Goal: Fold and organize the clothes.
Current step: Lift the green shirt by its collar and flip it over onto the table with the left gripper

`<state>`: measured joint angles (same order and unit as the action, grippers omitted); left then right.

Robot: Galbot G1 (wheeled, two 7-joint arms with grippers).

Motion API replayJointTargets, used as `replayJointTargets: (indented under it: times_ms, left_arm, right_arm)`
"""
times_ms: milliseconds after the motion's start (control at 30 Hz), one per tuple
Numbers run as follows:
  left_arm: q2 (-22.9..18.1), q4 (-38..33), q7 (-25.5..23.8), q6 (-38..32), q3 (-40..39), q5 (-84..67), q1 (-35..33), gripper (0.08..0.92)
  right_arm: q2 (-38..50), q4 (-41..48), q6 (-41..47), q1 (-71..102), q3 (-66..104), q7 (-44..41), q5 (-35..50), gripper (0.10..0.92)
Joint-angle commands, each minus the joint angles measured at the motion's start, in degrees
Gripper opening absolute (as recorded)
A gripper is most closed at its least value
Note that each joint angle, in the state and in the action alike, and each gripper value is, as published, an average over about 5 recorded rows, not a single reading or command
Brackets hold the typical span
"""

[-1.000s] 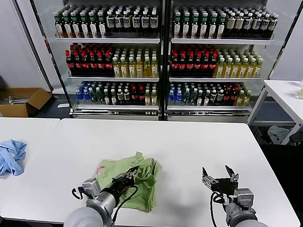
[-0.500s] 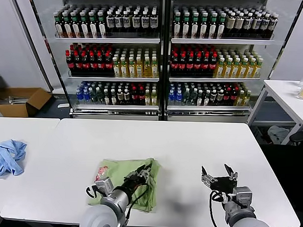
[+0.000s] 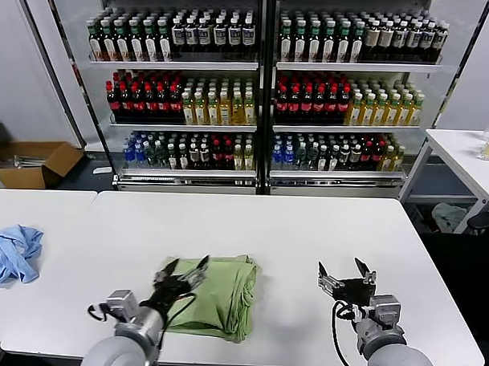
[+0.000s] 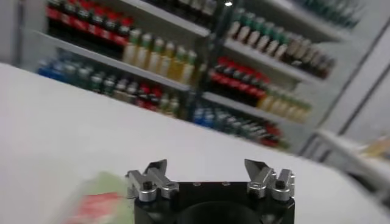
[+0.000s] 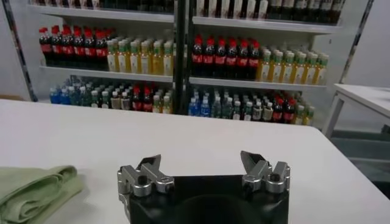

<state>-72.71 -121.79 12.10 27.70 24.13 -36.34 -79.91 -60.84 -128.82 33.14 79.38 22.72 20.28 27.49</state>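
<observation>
Head view: the green shirt [image 3: 216, 293] lies on the white desk [image 3: 307, 233] near its front edge, left of centre, folded into a compact bundle with rolled layers stacked along its right side. Your left hand [image 3: 182, 271] hovers at the bundle's left end, fingers spread wide and holding nothing; the left wrist view confirms the open jaws, with a blurred strip of green cloth and its red print [image 4: 97, 204] just beside them. Your right hand [image 3: 343, 276] sits well apart to the right over bare desk, also wide open and empty; the right wrist view shows the folded edge of the shirt [image 5: 33, 190] off to one side. A blue cloth [image 3: 11, 253] lies crumpled on the neighbouring desk at far left, not part of this job. Judgement: the shirt is thin cotton, so light, limp and not fragile; it will sag and unfold if you lift it by one layer alone. The fold looks largely done. If you need to shift or square it, pinch through all the layers at a thick folded edge, preferably the rolled right side, or slide the bundle along the desk. The desk top looks smooth, so expect the cloth to slip easily when pushed.
</observation>
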Motion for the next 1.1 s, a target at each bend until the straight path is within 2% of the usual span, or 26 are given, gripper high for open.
replayJointTargets:
  times_ms: [33, 267, 600, 733, 1100]
  left_arm:
    - [3.3, 8.9, -4.7, -0.8, 8.4, 11.5, -2.8, 0.816]
    - [2.8, 11.1, -5.2, -0.6, 7.6, 11.5, -1.8, 0.823]
    - [1.9, 10.6, -6.8, -0.2, 6.5, 9.8, -2.4, 0.811]
    - [1.7, 10.5, -6.8, 0.4, 6.2, 8.3, -2.5, 0.724]
    - [1.0, 11.3, -6.7, 1.0, 5.9, 4.9, -2.1, 0.403]
  right_arm:
    - [0.3, -0.4, 0.0, -0.3, -0.1, -0.1, 0.0, 0.823]
    - [0.7, -0.8, 0.0, 0.7, 0.7, -0.2, 0.0, 0.823]
    - [0.6, -0.8, 0.0, 1.1, 0.9, -0.1, 0.0, 0.823]
    - [0.6, -0.7, 0.0, 1.0, 0.9, -0.1, 0.0, 0.823]
    - [0.1, -0.6, 0.0, 0.9, 0.8, 0.0, -0.3, 0.823]
